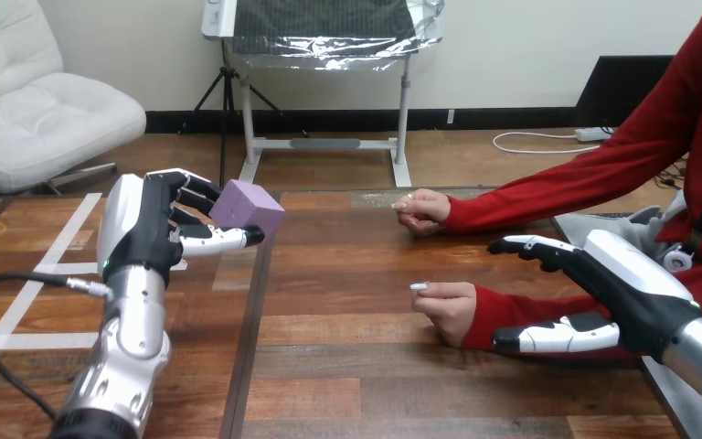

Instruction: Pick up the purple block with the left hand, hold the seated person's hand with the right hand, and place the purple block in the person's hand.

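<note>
My left hand [151, 224] is raised above the table's left part, its fingers and thumb curled round the purple block [249, 208], which is lifted off the wood. The person's two hands rest on the table at the right, both loosely closed: the farther hand [423, 211] and the nearer hand [445, 309]. My right hand [617, 293] hovers at the right over the red sleeve of the nearer arm, fingers straight and thumb spread below. It holds nothing, and I cannot tell whether it touches the sleeve.
The wooden table [347, 384] stretches between my hands, with white tape lines [18, 311] on its left part. The person's red-sleeved arms [548, 197] cross the right side. A black cable [0, 302] loops beside my left forearm.
</note>
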Available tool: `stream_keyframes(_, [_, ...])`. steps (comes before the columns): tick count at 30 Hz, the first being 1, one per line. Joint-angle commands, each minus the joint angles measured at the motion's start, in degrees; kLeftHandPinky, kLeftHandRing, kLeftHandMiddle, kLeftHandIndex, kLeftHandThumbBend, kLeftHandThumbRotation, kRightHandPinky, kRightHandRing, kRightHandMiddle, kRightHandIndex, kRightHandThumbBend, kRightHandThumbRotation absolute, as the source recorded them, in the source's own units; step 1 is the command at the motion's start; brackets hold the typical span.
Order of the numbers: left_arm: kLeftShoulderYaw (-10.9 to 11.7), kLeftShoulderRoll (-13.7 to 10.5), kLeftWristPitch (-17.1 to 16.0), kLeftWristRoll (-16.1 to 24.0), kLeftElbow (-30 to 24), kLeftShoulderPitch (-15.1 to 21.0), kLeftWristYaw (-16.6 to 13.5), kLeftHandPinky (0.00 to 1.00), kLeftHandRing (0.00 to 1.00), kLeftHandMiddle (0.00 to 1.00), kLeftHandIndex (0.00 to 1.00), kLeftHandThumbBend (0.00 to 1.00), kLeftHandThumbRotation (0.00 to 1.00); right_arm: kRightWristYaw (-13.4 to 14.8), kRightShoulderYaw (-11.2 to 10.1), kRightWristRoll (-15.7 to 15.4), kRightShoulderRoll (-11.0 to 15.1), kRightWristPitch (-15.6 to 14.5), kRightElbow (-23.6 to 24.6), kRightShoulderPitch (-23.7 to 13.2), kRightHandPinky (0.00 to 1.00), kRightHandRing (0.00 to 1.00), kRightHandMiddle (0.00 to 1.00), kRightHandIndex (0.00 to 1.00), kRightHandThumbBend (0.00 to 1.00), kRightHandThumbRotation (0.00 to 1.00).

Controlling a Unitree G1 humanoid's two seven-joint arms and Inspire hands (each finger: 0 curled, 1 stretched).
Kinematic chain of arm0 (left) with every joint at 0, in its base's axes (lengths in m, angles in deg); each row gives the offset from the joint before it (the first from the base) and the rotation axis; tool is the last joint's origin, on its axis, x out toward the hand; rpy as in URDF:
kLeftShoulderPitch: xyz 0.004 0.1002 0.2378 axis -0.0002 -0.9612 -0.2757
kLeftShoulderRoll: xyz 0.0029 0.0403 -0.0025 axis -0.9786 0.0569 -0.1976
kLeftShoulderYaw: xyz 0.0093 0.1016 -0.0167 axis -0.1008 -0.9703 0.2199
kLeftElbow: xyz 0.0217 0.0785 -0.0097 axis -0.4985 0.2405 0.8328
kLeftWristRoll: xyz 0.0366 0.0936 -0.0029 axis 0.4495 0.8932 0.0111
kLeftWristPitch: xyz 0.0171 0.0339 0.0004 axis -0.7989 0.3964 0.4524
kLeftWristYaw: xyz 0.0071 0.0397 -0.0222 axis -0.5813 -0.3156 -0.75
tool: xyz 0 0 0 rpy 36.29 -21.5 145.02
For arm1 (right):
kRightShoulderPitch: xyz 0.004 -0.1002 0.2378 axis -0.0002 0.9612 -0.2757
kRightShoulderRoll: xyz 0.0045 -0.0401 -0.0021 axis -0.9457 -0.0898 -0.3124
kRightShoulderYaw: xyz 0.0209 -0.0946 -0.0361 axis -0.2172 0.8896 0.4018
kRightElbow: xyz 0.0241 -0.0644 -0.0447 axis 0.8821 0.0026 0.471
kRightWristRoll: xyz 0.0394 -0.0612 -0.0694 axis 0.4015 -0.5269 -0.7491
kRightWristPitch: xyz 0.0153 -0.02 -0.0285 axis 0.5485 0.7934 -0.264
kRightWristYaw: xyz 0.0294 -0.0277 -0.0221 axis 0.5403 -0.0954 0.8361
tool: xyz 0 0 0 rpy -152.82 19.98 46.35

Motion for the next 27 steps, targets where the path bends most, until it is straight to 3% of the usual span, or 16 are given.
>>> stream_keyframes(1, [0.09,0.62,-2.41,-0.12,2.28,8.43,-1.01,0.35,0.42,0.46,0.47,0.68,0.00,-1.08,0.68,0.18,1.58,-0.86,-0.11,-7.17,0.78,0.88,0.89,0.85,1.00,0.64])
stream_keyframes(12, [-0.59,0.85,-3.23,0.32,6.36,11.03,-0.79,0.33,0.41,0.45,0.47,0.68,0.00,-3.10,1.33,0.23,1.34,-3.38,-0.27,-8.06,0.76,0.89,0.90,0.86,1.00,0.62])
stream_keyframes(27, [-1.19,0.75,-4.30,0.53,12.11,14.61,0.64,0.33,0.41,0.45,0.48,0.68,0.00,-2.43,3.26,-2.42,1.20,-4.85,-2.10,-9.90,0.76,0.88,0.88,0.84,1.00,0.54])
